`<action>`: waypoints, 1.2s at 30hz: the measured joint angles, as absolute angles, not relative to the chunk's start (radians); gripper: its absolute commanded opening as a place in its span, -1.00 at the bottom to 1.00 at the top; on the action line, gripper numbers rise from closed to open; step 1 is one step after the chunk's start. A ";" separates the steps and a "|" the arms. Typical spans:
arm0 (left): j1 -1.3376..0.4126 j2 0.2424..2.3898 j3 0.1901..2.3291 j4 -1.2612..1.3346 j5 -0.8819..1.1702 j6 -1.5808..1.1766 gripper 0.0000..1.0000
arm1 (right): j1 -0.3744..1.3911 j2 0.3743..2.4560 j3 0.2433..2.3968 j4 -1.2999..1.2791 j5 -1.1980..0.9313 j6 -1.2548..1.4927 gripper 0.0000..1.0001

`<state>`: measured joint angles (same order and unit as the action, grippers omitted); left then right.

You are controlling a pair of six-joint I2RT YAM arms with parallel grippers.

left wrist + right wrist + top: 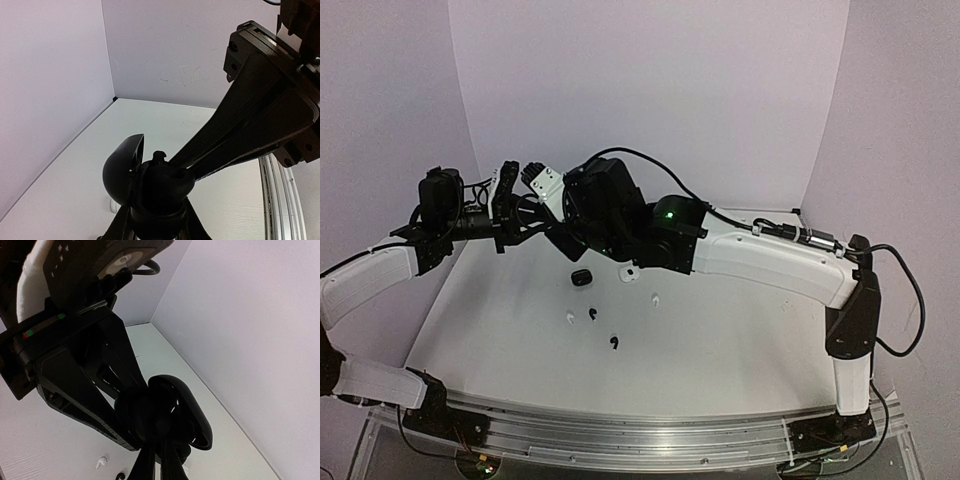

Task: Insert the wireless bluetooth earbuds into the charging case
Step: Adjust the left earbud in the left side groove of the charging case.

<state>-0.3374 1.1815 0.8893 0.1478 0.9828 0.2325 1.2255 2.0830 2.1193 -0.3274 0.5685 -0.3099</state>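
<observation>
My left gripper (155,215) is shut on a black charging case (160,192), held in the air with its lid (121,167) swung open. A small black earbud tip (159,155) pokes up from the case's rim. My right gripper (157,452) is shut, and its fingers (235,135) reach down onto the open case (150,417); what lies between its tips is hidden. In the top view both grippers meet above the table's back left (558,228). Loose earbuds lie below: two white ones (655,299) (570,318) and two black ones (592,314) (614,343).
A second black case (582,277), closed, lies on the white table (740,340), with a small white object (628,272) beside it. Purple walls close in the back and both sides. A metal rail (650,430) runs along the near edge.
</observation>
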 measured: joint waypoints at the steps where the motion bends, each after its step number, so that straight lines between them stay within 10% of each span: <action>1: -0.337 1.184 0.894 0.142 0.987 0.229 -1.00 | 1.225 2.083 2.119 -0.329 0.569 -0.307 -0.88; 36: -0.337 1.200 0.934 0.113 1.048 0.183 -1.00 | 1.234 2.083 2.167 -0.360 0.563 -0.310 -0.55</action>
<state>-0.3370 1.2003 0.9339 0.1128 1.0475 0.1829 1.2338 2.0830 2.1672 -0.3601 0.5627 -0.3104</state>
